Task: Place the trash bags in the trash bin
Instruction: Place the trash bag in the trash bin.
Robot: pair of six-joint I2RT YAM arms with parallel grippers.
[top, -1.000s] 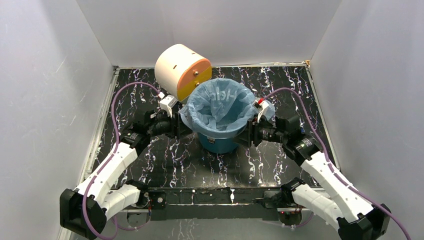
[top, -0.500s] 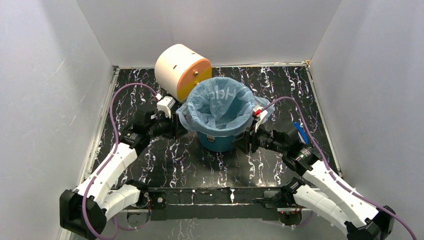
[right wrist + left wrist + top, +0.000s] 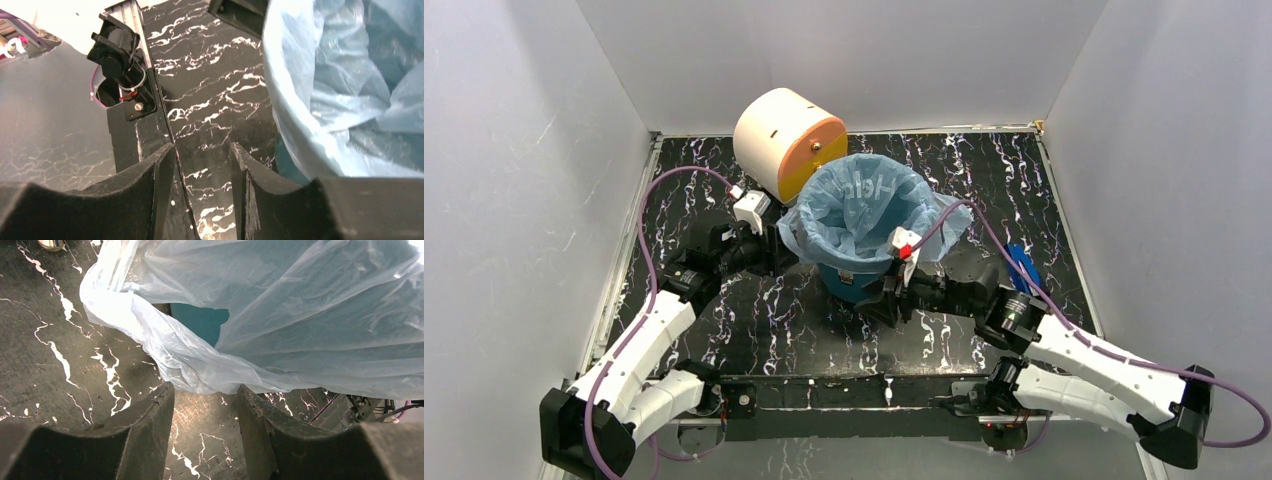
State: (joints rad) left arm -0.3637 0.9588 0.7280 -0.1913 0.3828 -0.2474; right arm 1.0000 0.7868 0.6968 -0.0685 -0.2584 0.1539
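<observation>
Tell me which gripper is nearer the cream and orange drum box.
Left. The left gripper sits just in front of the drum box; the right gripper is farther, at the near side of the trash bin.

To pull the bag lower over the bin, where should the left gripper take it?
The bunched hem of the trash bag hanging outside the trash bin, taken from the bin's left side: that fold is thick, hangs free, and lies just beyond the open left gripper.
</observation>
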